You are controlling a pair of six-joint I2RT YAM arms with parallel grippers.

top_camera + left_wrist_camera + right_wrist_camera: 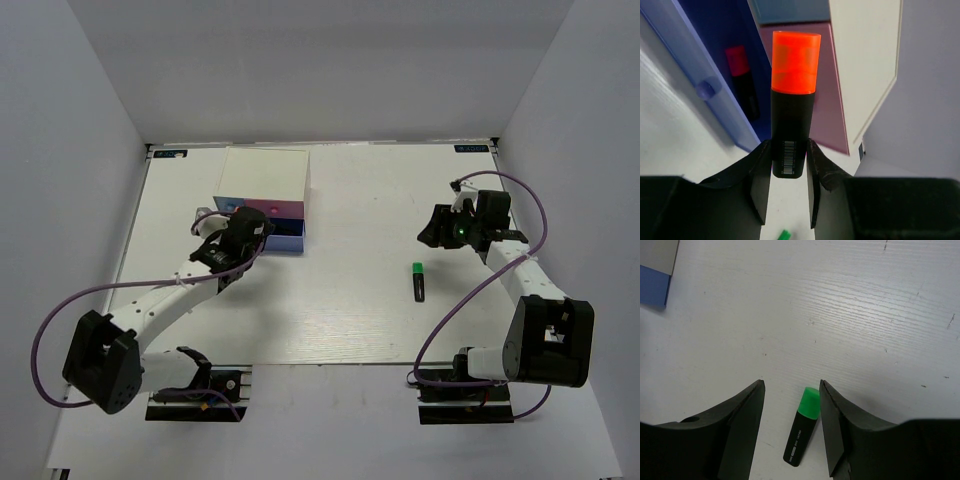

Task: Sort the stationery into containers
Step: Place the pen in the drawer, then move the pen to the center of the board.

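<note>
My left gripper (789, 150) is shut on a black highlighter with an orange end (792, 100), held upright in front of the box of drawers (265, 185). A light-blue-fronted drawer with a knob (705, 89) stands open, and a pink-ended highlighter (742, 80) lies inside it. The pink drawer front (825, 90) is behind the orange highlighter. In the top view the left gripper (218, 240) is at the box's front left. My right gripper (791, 385) is open above the green-ended highlighter (802, 432), which lies on the table (418, 280). The eraser and the small blocks are out of view.
The darker blue drawer front (285, 238) faces the table's middle, and the open light-blue drawer's corner shows in the right wrist view (652, 285). White walls enclose the table (360, 310) on three sides. The right gripper (435, 230) hovers behind the green highlighter.
</note>
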